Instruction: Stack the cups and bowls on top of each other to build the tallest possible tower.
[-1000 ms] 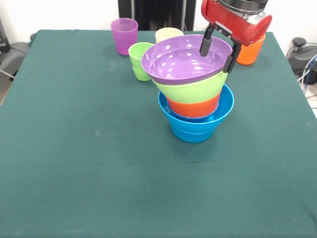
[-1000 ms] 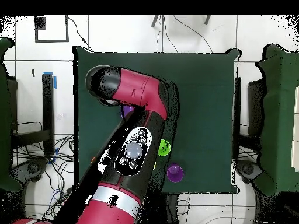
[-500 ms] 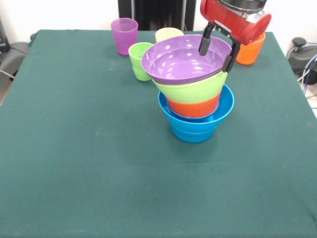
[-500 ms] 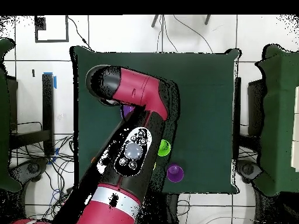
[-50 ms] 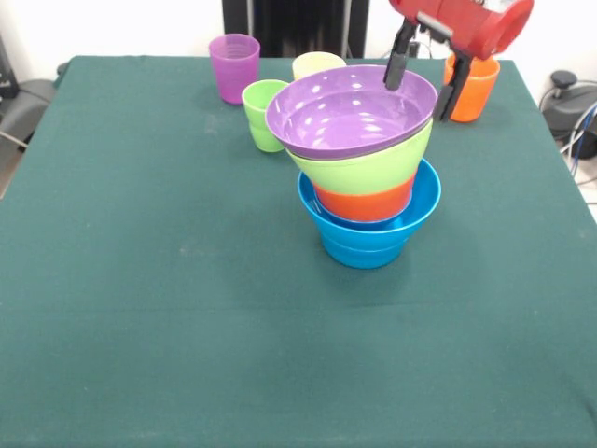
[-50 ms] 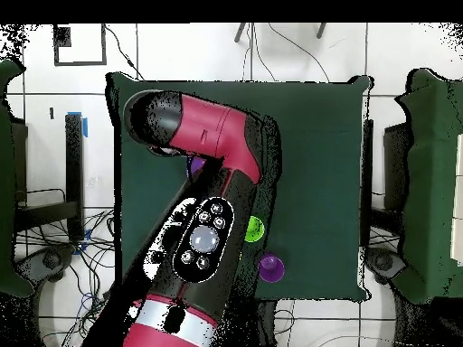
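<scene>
The tower [image 5: 366,182] stands mid-table: a large purple bowl [image 5: 345,117], slightly tilted, sits on a lime green bowl [image 5: 368,168], an orange bowl [image 5: 364,202] and blue bowls [image 5: 368,238]. My gripper [image 5: 422,84] hangs open just above the purple bowl's far right rim, holding nothing. Behind the tower stand a purple cup [image 5: 234,65], a green cup [image 5: 262,114], a yellow cup [image 5: 315,65] and an orange cup [image 5: 471,91]. In the overhead view my arm [image 6: 203,226] hides the tower except a purple sliver [image 6: 196,166]; the green cup [image 6: 255,229] and purple cup [image 6: 270,267] show.
The dark green tablecloth [image 5: 187,308] covers the whole table. Cables and equipment lie off the table's right edge [image 5: 569,103].
My gripper has lifted and drifted right, but its fingers still straddle the purple bowl's rim. The tower and the cups have not moved.
</scene>
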